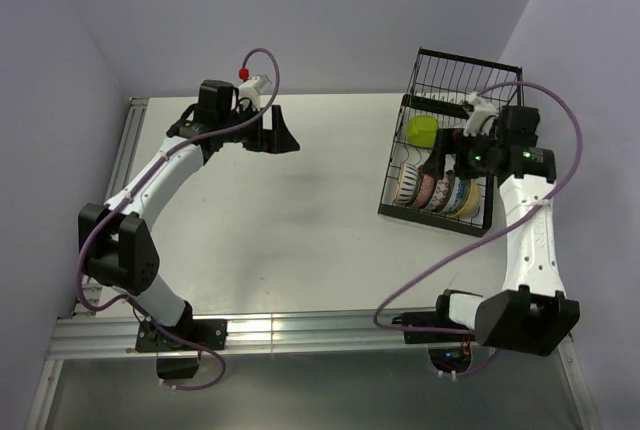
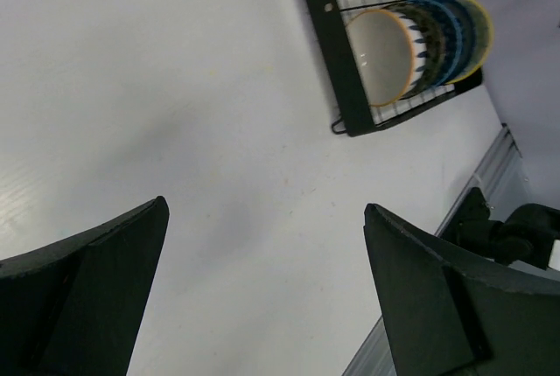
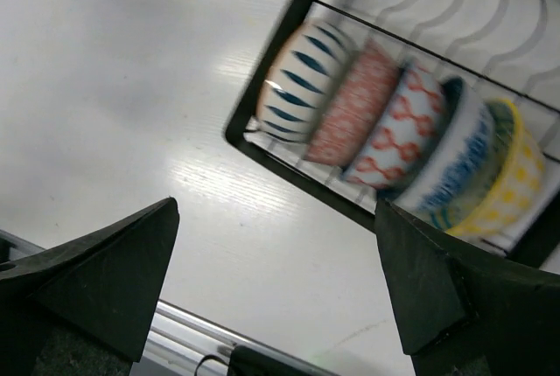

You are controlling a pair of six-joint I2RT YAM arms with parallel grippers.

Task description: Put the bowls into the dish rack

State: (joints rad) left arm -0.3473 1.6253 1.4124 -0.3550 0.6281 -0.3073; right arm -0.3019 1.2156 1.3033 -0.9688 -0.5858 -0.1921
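White tabletop (image 1: 300,240) runs back to pale lilac walls (image 1: 330,10), with the dish rack (image 2: 325,44) set over on its right side. At the rack's near end the bowls (image 1: 436,191) stand on edge in one tight row of five: blue-striped, red-patterned, white with red marks, blue-banded, yellow. The right gripper (image 3: 276,208) hangs just above that row, jaws spread wide, holding nothing. Further back in the rack lies a lime-green thing (image 1: 423,130), then the taller wire basket (image 1: 460,75). Well left of the rack, the left gripper (image 2: 264,210) hovers over bare table, jaws equally wide, empty.
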